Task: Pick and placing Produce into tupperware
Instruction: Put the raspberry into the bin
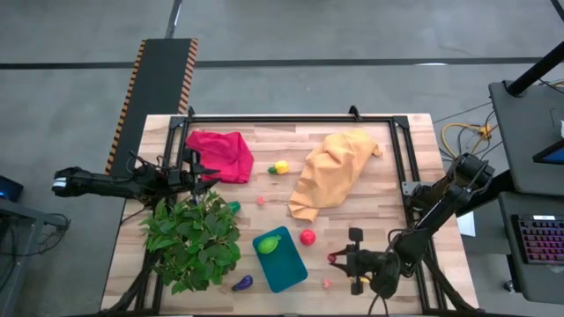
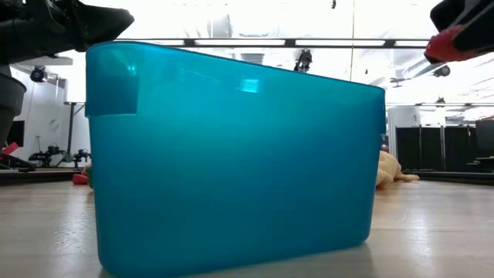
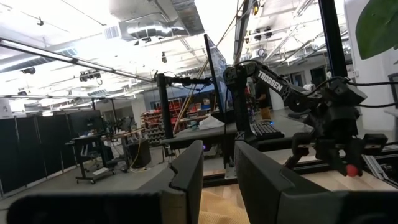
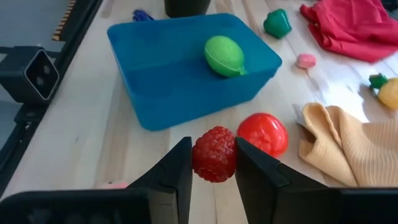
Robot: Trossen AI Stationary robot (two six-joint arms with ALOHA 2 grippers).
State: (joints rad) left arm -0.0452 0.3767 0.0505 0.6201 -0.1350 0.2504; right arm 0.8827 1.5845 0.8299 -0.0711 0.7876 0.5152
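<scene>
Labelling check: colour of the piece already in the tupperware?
Green piece, in the teal tupperware; right wrist view shows it best.

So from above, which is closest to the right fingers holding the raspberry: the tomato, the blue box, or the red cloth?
From the right fingers:
1. Tomato, just beside them.
2. Blue box, farther toward the plant side.
3. Red cloth, far across in the opposite corner.

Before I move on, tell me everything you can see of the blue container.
The tupperware is a shallow teal-blue rectangular tub with rounded corners, smooth plastic by its look, no lid on it. It sits upright on the wooden table, near the front edge and angled to it, beside the leafy plant. One light green produce piece lies inside. The right gripper, holding a red raspberry, is short of it, not touching.
</scene>
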